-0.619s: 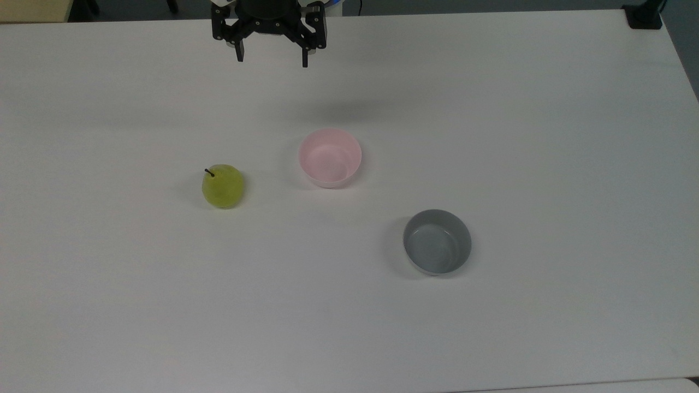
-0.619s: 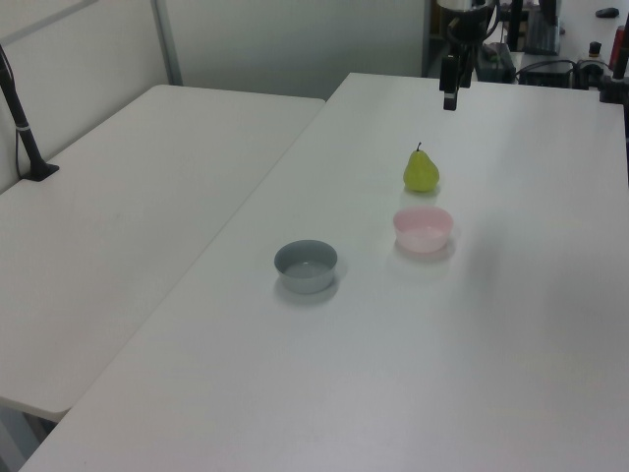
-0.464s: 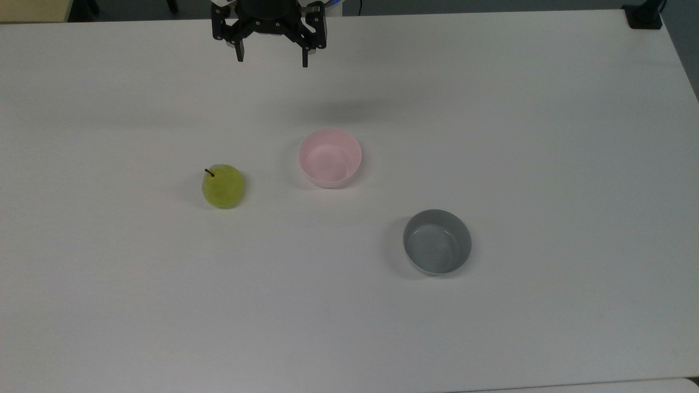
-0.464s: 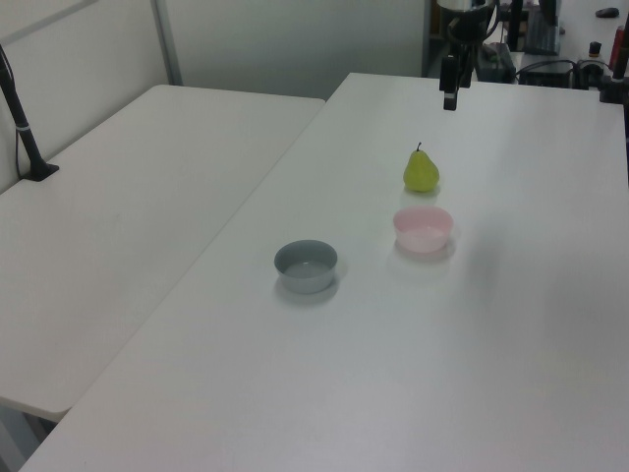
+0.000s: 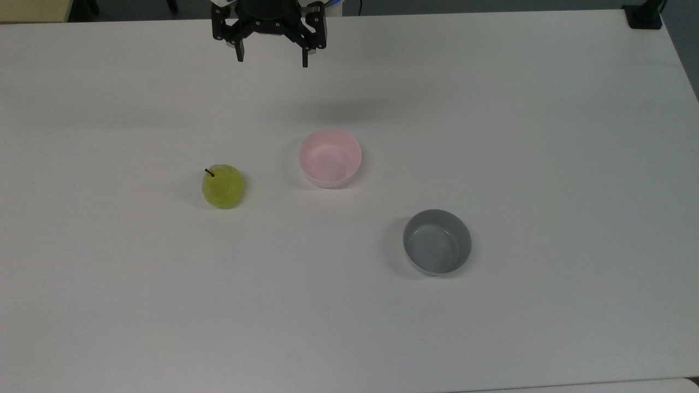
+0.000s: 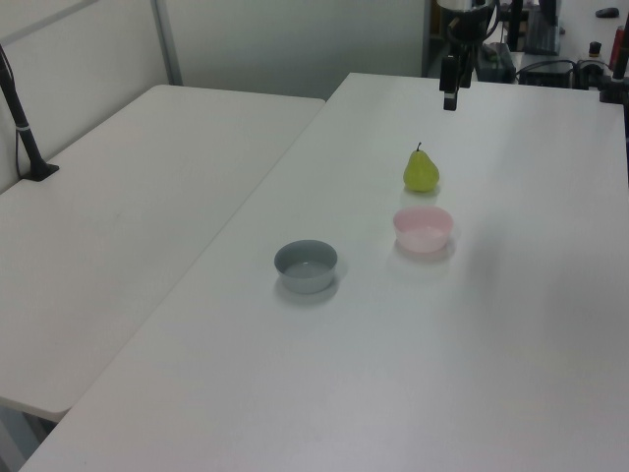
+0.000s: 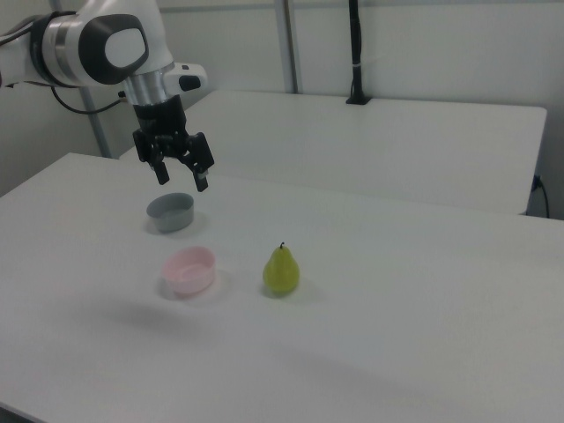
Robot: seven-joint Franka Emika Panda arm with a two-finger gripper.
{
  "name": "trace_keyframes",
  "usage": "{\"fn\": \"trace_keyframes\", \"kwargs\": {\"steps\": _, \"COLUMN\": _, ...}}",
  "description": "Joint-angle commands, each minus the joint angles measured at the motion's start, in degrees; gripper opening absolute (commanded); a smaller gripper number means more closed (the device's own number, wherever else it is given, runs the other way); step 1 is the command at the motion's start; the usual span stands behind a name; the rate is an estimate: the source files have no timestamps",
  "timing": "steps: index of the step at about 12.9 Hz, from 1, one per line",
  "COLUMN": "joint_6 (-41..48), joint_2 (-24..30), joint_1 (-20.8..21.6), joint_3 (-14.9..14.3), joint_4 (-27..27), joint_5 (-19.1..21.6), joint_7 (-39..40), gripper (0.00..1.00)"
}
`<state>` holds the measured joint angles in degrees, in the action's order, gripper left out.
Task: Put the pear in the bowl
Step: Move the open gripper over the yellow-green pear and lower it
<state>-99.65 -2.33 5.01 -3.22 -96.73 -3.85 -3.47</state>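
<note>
The yellow-green pear stands upright on the white table, dark stem up, also seen as the pear and the pear. The pale pink bowl sits empty to the pear's right in the top view, likewise the bowl and the bowl. My gripper hangs open high above the table near the top view's upper edge, well apart from both; it holds nothing. It appears too as the gripper and the gripper.
A grey bowl sits empty toward the top view's lower right, also the grey bowl and the grey bowl. A second white table adjoins on the left view's left, with a black post on it.
</note>
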Motion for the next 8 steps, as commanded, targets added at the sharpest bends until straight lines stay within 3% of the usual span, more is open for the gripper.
{"fn": "trace_keyframes", "kwargs": {"steps": 1, "joint_6": -1.24, "joint_2": 0.75, "joint_1": -1.31, "joint_3": -0.29, "joint_4": -1.00, "joint_5": -0.19, "joint_7": 4.49, "gripper": 1.00}}
{"fn": "trace_keyframes", "kwargs": {"steps": 4, "joint_6": -4.23, "joint_2": -0.82, "joint_1": -4.56, "joint_3": -0.30, "joint_4": -1.00, "joint_5": -0.02, "joint_7": 12.41, "gripper": 1.00}}
{"fn": "trace_keyframes", "kwargs": {"steps": 8, "joint_6": -8.62, "joint_2": -4.34, "joint_1": -7.99, "joint_3": -0.30, "joint_4": -1.09, "joint_5": -0.02, "joint_7": 15.33, "gripper": 1.00}}
